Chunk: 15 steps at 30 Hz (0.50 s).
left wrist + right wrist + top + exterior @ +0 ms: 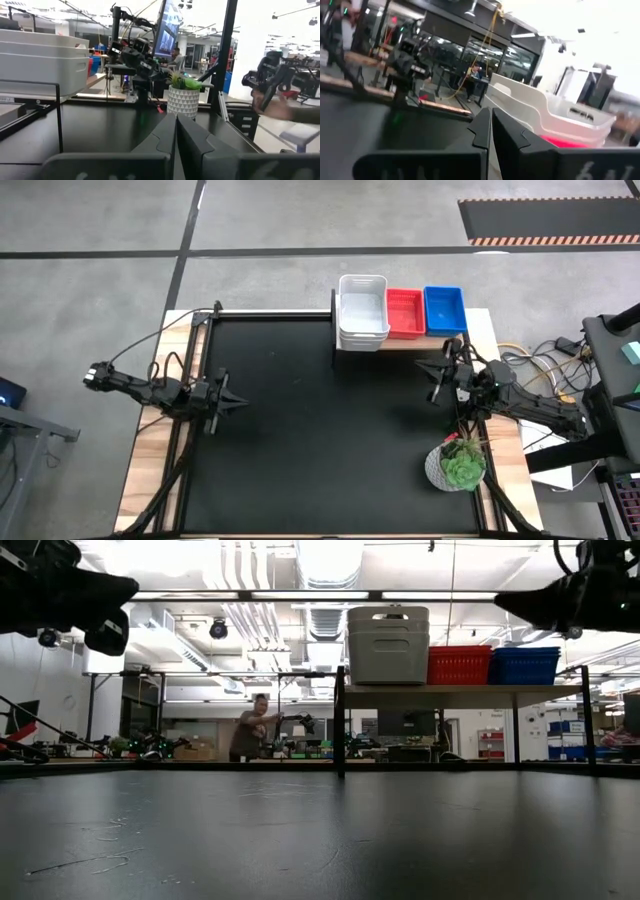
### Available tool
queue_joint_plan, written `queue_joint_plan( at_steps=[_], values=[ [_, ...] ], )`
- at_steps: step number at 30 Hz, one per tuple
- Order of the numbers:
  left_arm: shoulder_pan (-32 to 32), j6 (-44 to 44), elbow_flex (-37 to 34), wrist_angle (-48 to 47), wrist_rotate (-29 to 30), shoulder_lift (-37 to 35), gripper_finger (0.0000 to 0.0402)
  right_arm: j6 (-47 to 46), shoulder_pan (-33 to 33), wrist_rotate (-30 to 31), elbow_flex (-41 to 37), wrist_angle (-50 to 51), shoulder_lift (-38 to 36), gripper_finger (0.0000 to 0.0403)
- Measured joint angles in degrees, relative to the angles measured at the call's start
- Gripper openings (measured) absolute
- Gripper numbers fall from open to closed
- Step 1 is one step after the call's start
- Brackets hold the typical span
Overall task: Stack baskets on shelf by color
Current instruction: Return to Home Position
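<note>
High view suggests the sorting is done: white baskets point(362, 310), red baskets point(404, 312) and blue baskets point(445, 309) fill the shelf point(478, 326) at one o'clock. The left gripper point(176, 120) at nine and the right gripper point(490, 116) near three are both pinched together, empty. Only the low view shows the white stack's tiers.

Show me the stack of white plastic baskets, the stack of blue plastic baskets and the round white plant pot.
Stack of white plastic baskets point(362, 310): high view, top basket's floor.
Stack of blue plastic baskets point(444, 310): high view, top basket's floor.
Round white plant pot point(434, 467): high view, its white wall.
</note>
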<state>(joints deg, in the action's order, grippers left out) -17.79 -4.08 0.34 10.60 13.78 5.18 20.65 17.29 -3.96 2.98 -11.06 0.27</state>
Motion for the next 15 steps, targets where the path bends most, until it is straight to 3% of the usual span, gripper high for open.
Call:
queue_joint_plan(
  at_steps=[5,15],
  values=[
    [0.0,0.0,0.0,-0.1,0.0,0.0,0.0000,-7.6,0.0,1.0,0.0,0.1,1.1,0.0011],
    [0.0,0.0,-0.1,0.0,0.0,0.0,0.0000,-8.7,0.0,1.0,0.0,0.2,2.9,0.0011]
  ],
)
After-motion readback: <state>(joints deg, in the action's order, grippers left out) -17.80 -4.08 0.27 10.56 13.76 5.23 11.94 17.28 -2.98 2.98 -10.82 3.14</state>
